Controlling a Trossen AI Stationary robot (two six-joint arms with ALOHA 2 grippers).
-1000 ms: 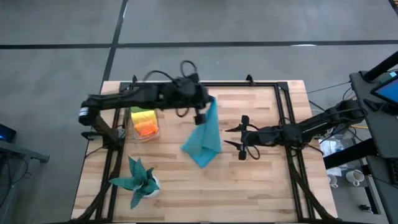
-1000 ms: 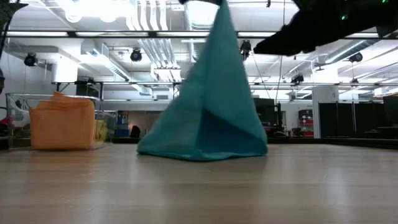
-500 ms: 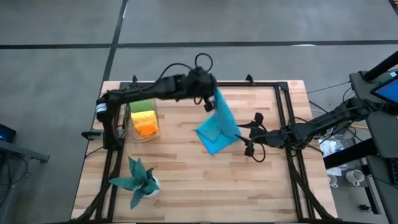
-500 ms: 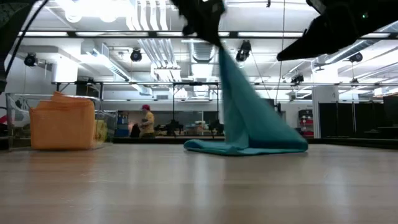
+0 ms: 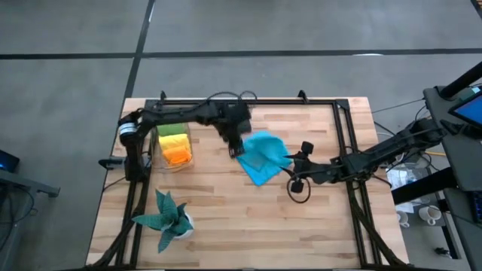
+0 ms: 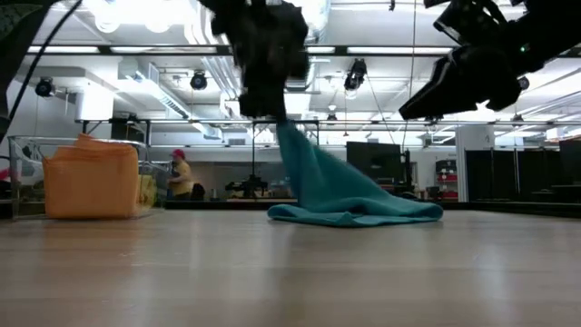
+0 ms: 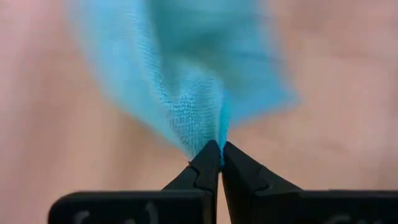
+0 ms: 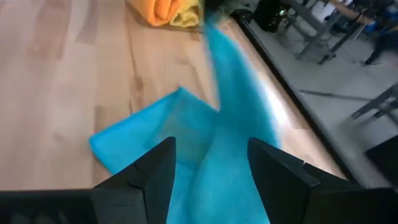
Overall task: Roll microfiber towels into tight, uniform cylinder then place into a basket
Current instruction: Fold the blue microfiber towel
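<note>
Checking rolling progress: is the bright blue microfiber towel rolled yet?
No. The bright blue microfiber towel lies loosely crumpled on the table, one corner pinched up by the shut left gripper.

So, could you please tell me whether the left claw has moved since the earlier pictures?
Yes. In the high view the left claw, shut on the blue towel, has swung back from the table's far edge toward the basket and come lower.

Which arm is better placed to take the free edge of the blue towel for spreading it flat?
Probably the right. Its open right gripper hovers beside the blue towel where it lies on the table, while the left gripper is already shut on a corner.
</note>
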